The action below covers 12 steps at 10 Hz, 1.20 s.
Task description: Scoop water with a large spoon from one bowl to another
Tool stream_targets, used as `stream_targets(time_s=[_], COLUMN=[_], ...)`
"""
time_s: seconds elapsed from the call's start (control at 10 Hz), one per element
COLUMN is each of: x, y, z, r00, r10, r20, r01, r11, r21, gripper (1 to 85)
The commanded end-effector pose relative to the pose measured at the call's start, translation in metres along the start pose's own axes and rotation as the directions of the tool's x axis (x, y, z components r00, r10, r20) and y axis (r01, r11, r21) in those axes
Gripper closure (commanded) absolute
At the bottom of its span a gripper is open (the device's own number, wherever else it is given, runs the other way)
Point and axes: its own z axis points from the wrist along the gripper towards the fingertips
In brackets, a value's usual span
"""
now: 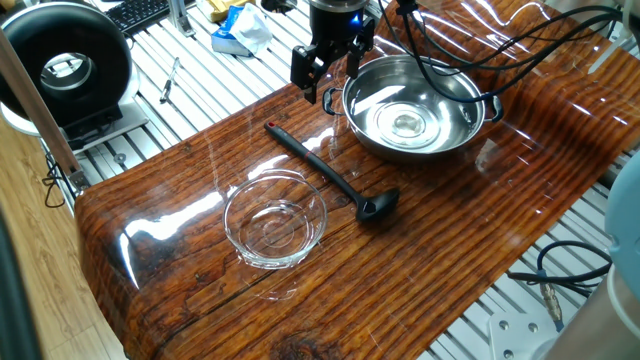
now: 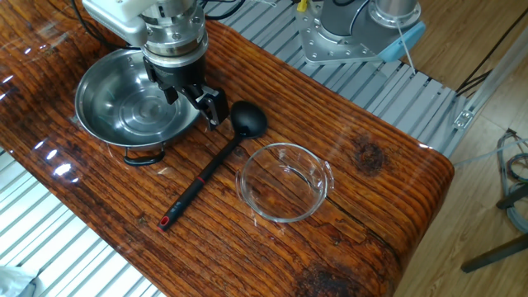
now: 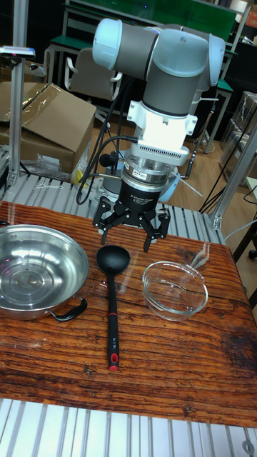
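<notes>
The large spoon (image 1: 330, 180), a black ladle, lies flat on the wooden table with its scoop (image 2: 248, 120) between the two bowls and its red-tipped handle (image 3: 113, 335) pointing away. The steel bowl (image 1: 470, 135) holds water (image 1: 405, 122), seen as a shiny pool at its bottom. The clear glass bowl (image 2: 285, 181) stands to the other side of the spoon. My gripper (image 3: 132, 232) hangs open and holds nothing, raised above the table beside the steel bowl (image 2: 87, 95) and near the scoop (image 3: 113, 258), touching neither.
Black cables (image 1: 490, 45) run over the far side of the steel bowl. A round black device (image 1: 65, 65) and a blue-white bundle (image 1: 240, 30) sit off the table on slatted metal. Cardboard boxes (image 3: 50, 121) stand behind the arm. A metal mount (image 2: 346, 33) stands past the table edge.
</notes>
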Motion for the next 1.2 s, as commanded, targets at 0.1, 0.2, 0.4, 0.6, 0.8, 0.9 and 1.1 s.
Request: stream_targets(time_s=[0.1,0.2,0.4,0.6,0.8,0.9,1.1], x=[-0.0123,-0.0123,-0.0123,-0.0123,-0.0122,-0.0114,-0.0084], y=[0.0068,0.0069,0.0072,0.0073,0.0074,0.0075,0.0062], z=[-0.0001,-0.0001,-0.0003,-0.0009,-0.0012,-0.0006,0.0023], r00=[0.998,0.998,0.998,0.998,0.998,0.998,0.999], r10=[-0.04,-0.039,-0.039,-0.037,-0.037,-0.039,-0.034], r20=[0.048,0.048,0.046,0.045,0.043,0.042,0.035], r01=[0.041,0.039,0.039,0.038,0.038,0.039,0.035], r11=[0.999,0.999,0.999,0.999,0.999,0.999,0.999], r21=[-0.013,-0.013,-0.013,-0.012,-0.01,-0.01,-0.008], gripper=[84.7,84.7,84.7,84.7,84.7,84.7,84.7])
